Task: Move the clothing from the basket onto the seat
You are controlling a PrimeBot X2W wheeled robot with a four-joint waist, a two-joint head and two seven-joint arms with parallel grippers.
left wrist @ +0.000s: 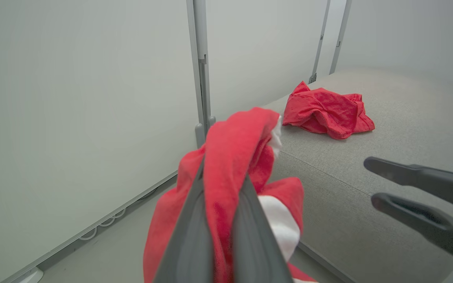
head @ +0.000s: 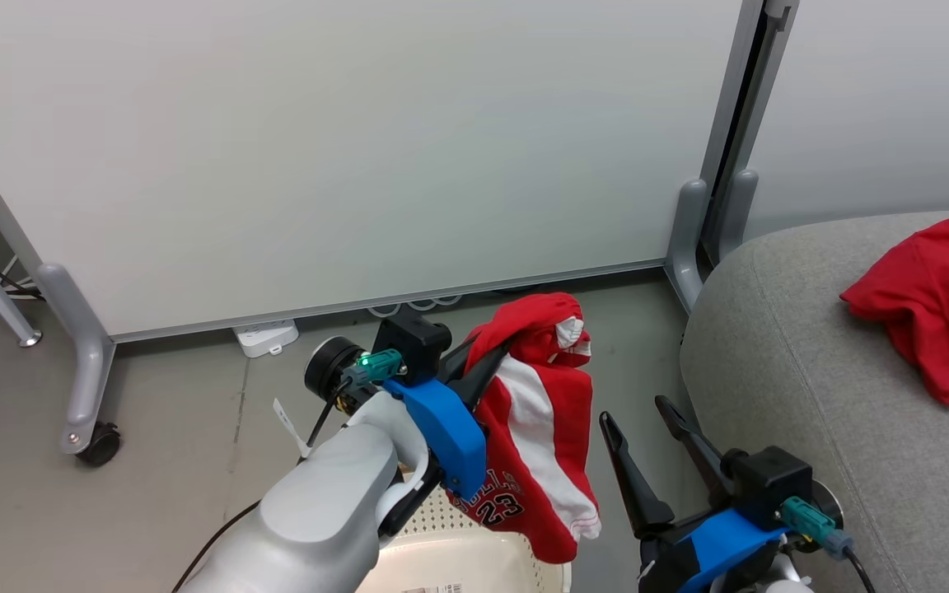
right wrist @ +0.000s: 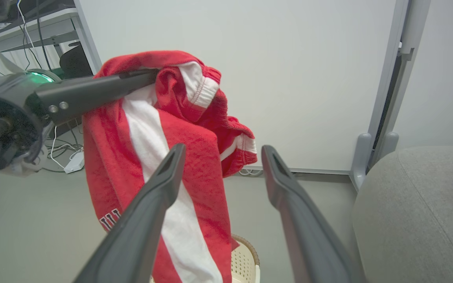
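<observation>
Striped garment [head: 540,428], clenched in left gripper [head: 501,350] above basket [head: 474,564] (right gripper [head: 635,412] spread, empty): mid-carry, wants swinging right onto seat [head: 812,395].

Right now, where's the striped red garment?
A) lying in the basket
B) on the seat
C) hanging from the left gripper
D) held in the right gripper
C: the left gripper is shut on the striped garment, which hangs over the basket. The right gripper is open and empty, and the plain red garment lies on the seat.
</observation>
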